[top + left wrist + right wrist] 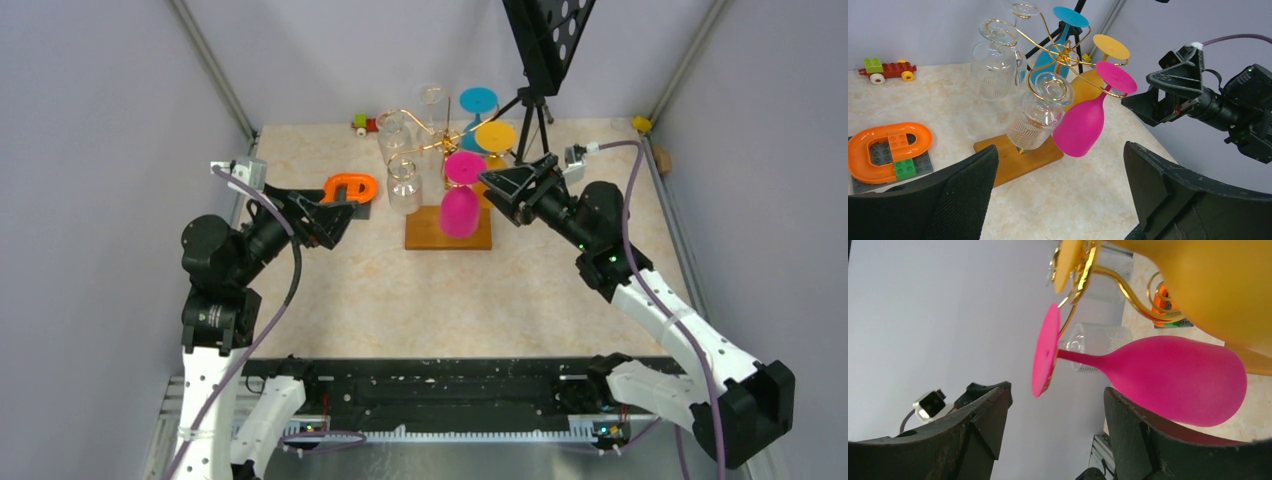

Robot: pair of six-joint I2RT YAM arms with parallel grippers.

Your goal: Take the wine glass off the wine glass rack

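The wine glass rack (437, 140) is a gold wire stand on a brown wooden base (432, 236), with several glasses hanging upside down from it. A pink wine glass (460, 208) hangs on its near right arm. It also shows as the pink glass (1083, 127) in the left wrist view and the pink glass (1173, 380) in the right wrist view. My right gripper (497, 195) is open just right of the pink glass, and nothing is gripped between the fingers of the right gripper (1058, 388). The foot's rim reaches about level with the fingertips. My left gripper (340, 218) is open and empty, left of the rack, apart from it.
Clear glasses (403, 185), a blue one (478, 102) and a yellow one (495, 137) share the rack. A black tripod stand (535, 110) rises behind it. An orange toy track (350, 188) lies left, and a toy car (363, 123) sits at the back. Walls close both sides.
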